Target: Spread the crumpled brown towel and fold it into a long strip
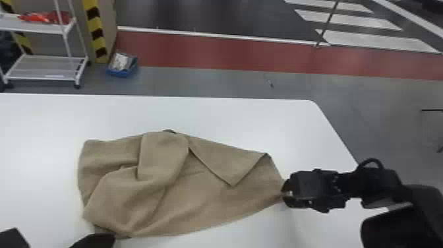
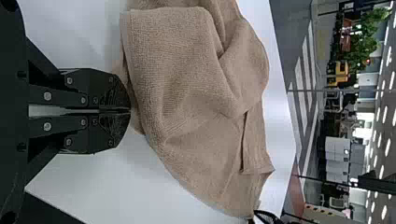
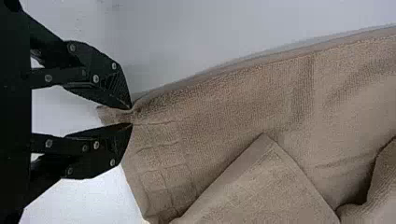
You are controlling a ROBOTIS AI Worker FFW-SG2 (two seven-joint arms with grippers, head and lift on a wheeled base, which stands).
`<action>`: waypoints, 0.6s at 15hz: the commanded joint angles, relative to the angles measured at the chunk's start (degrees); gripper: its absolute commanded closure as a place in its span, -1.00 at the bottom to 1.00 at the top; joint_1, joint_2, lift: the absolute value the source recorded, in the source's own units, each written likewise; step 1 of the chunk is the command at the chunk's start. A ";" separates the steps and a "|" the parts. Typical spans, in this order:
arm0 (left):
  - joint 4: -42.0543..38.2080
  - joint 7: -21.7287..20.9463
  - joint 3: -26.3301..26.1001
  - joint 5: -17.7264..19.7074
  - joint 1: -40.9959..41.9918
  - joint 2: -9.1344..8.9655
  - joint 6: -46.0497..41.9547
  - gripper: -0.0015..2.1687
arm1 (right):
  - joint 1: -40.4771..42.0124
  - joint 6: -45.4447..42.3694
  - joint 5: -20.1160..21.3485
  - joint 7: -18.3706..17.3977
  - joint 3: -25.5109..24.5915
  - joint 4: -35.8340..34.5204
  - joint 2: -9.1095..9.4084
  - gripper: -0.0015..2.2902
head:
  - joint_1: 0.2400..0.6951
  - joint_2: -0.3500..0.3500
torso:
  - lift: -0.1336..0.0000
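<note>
The brown towel lies partly spread on the white table, with loose folds on its left half and a corner turned over toward the right. At its right end my right gripper is closing on the cloth. In the right wrist view, the fingertips of this gripper close on the towel near a corner. My left gripper is low at the towel's near left edge. The left wrist view has that gripper shut, tips against the towel, with no cloth visible between them.
The white table extends behind the towel and to its left, its rounded far right corner beyond the right gripper. On the floor past the table are a white wire shelf and a blue bin.
</note>
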 commanded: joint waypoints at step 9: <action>-5.17 -5.98 12.66 5.80 -8.25 -0.62 8.79 0.00 | -10.51 14.78 -26.40 0.19 -12.46 -1.12 -0.90 0.73 | 1.00 -0.52 | -0.86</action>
